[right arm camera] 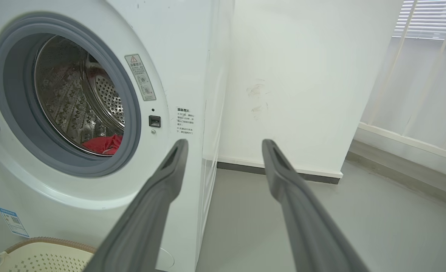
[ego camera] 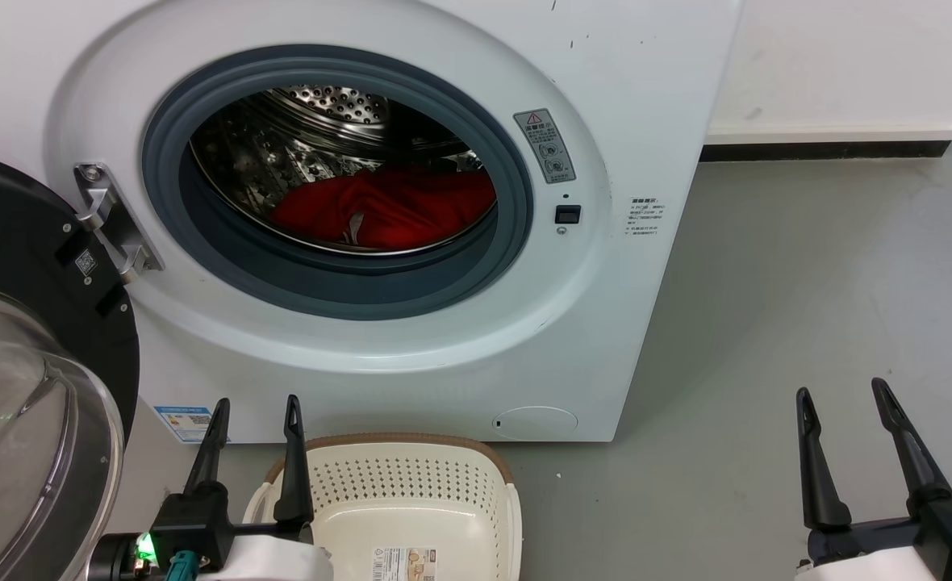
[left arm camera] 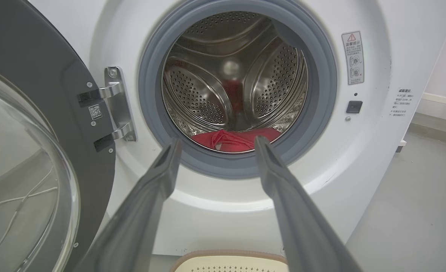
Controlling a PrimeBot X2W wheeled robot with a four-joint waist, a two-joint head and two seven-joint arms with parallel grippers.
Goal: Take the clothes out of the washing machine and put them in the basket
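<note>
Red clothes (ego camera: 387, 206) lie heaped across the bottom of the drum (ego camera: 282, 153) inside the washing machine (ego camera: 411, 347), ahead of and above the left gripper (ego camera: 256, 401), which is open, empty, aimed straight at them and nearer than the right gripper (ego camera: 841, 387), likewise open and empty; the basket (ego camera: 411, 476) stands below.

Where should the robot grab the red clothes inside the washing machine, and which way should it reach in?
Probably a raised fold at the near edge of the red clothes, which lie bunched low in the drum. Come straight in from the front, through the open round mouth of the washing machine. The left gripper is open and points at that opening.
</note>
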